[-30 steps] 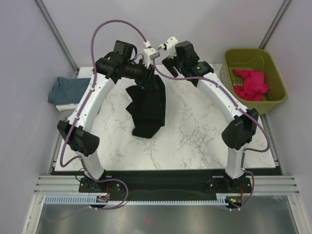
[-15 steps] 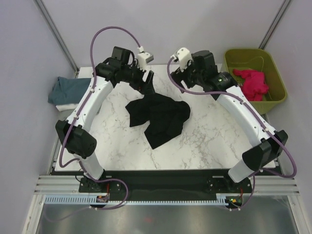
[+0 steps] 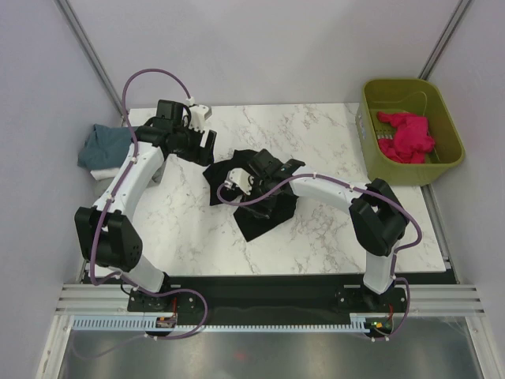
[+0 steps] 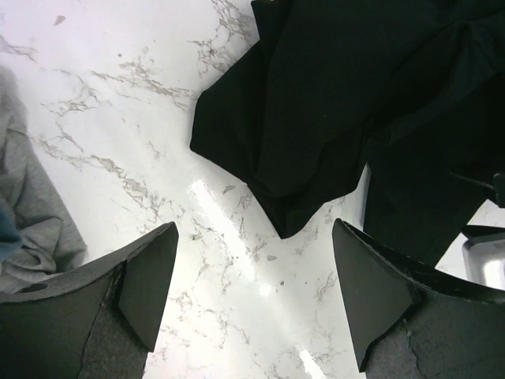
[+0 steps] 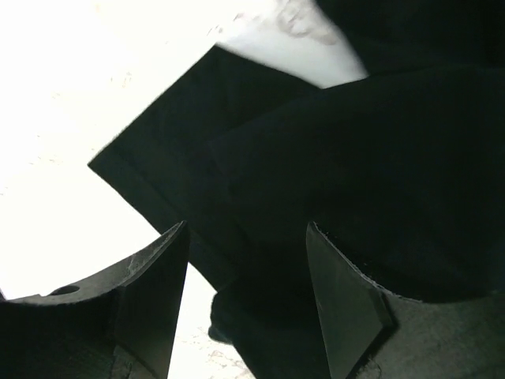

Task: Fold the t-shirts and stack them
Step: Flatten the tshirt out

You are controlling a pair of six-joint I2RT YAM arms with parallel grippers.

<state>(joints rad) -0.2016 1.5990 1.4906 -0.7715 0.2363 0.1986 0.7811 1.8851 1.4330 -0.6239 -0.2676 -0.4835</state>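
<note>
The large black t-shirt (image 3: 264, 207) lies crumpled in the middle of the marble table (image 3: 323, 134). My left gripper (image 3: 208, 148) is open and empty, hovering over bare marble just left of the shirt; in the left wrist view its gripper (image 4: 256, 296) frames the table, with the black shirt (image 4: 331, 103) just ahead. My right gripper (image 3: 254, 175) is open and low over the shirt; in the right wrist view the gripper (image 5: 248, 304) has black cloth (image 5: 355, 158) between and under its fingers. A teal-blue shirt (image 3: 106, 144) lies on a pale one (image 3: 101, 171) at the left edge.
An olive-green basket (image 3: 442, 118) holding a pink-red cloth (image 3: 406, 134) stands at the far right. Grey cloth (image 4: 31, 213) shows at the left edge of the left wrist view. Grey walls enclose the table.
The black shirt was hanging from both grippers and now lies on the table. The left gripper let go and moved left. The right gripper came down over the shirt.
</note>
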